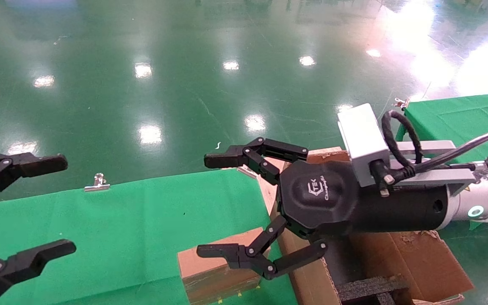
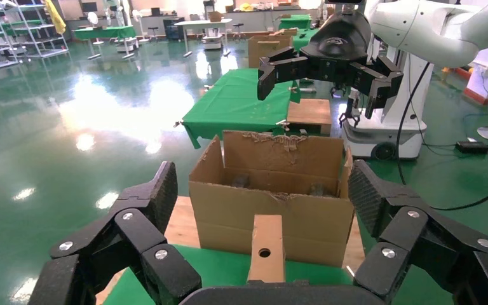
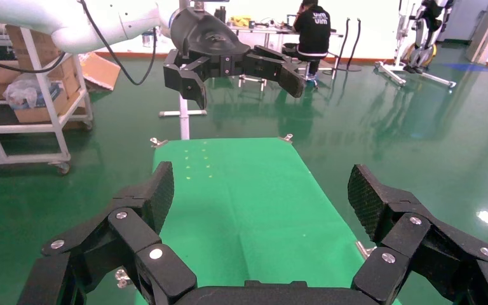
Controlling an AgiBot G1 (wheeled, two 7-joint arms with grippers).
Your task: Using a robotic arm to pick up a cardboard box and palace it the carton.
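Note:
The small brown cardboard box (image 1: 216, 271) stands on the green table (image 1: 134, 224) near its right edge; the left wrist view shows it narrow and upright with a round hole (image 2: 267, 248). Just right of it stands the carton (image 1: 417, 258), with torn flaps and black foam inside, which also shows in the left wrist view (image 2: 267, 210). My right gripper (image 1: 203, 205) hovers open over the box and the carton's near wall, holding nothing. At the table's left end my left gripper (image 1: 69, 204) hangs open and empty, facing the box. The box is hidden in the right wrist view.
A metal clip (image 1: 97, 183) pins the cloth at the table's far edge. A second green table (image 1: 451, 114) stands at the far right. Glossy green floor surrounds both. A white robot base (image 2: 381, 136) stands behind the carton, and a shelf trolley (image 3: 25, 95) behind the left arm.

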